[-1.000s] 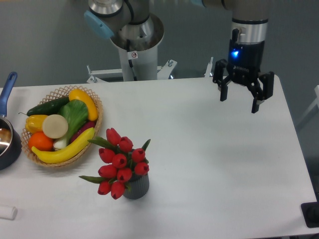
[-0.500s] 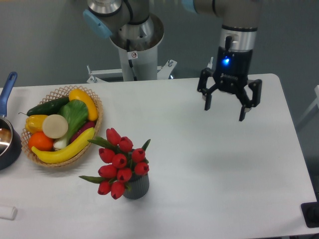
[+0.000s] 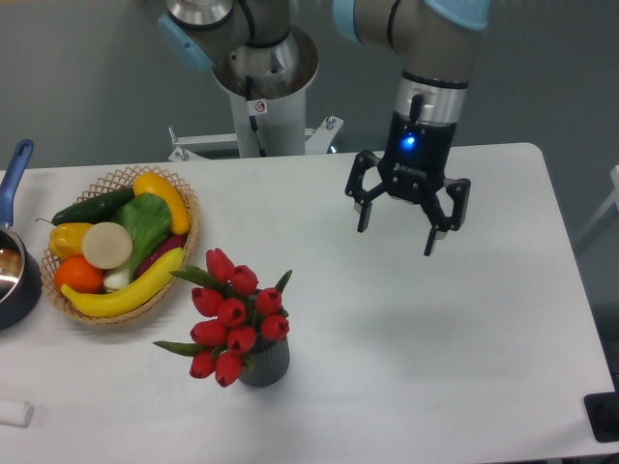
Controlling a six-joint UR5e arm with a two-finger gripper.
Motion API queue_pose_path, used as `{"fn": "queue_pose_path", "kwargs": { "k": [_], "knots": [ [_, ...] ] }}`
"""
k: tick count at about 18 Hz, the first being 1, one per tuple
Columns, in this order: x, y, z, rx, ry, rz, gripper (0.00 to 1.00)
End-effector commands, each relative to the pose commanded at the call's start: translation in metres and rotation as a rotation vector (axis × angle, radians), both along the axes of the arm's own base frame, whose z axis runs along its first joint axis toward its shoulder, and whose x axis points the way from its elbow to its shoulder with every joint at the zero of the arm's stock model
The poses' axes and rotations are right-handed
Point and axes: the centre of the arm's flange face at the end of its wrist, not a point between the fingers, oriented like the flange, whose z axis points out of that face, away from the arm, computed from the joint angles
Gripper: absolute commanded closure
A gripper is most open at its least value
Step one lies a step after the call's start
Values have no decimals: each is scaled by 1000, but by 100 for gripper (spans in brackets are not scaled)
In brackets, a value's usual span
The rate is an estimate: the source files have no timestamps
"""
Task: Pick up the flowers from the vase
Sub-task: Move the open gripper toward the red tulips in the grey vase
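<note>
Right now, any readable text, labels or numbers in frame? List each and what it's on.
No legible text anywhere.
Small red-and-white sticker on the robot base column: too small and blurred to read.
Gripper: blue indicator light only; no readable marking.
Flowers, vase, basket: no labels visible.

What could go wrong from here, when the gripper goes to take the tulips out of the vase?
1. The vase is small and narrower than the red tulips; a sideways pull may tip it over.
2. The buds spread wide and lean left, so the open gripper may crush buds or grasp only a few stems.
3. The fruit basket stands close beside the bunch; a low approach from that side might bump it.
</note>
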Motion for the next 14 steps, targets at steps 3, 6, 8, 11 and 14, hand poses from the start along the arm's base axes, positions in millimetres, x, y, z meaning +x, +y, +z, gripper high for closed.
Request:
{"fn": "queue_pose_path", "kwargs": {
  "k": [3,6,8,11,14],
  "knots": [
    [8,-2,-20,-15,-33,-6,0],
    [15,-4,-33,-22,-39,-19,0],
    [24,3,-37,-1,-60,-45,0],
    [43,17,-43,74,-127,-103,0],
    [49,27,-57,176,-226,-153,0]
  ]
}}
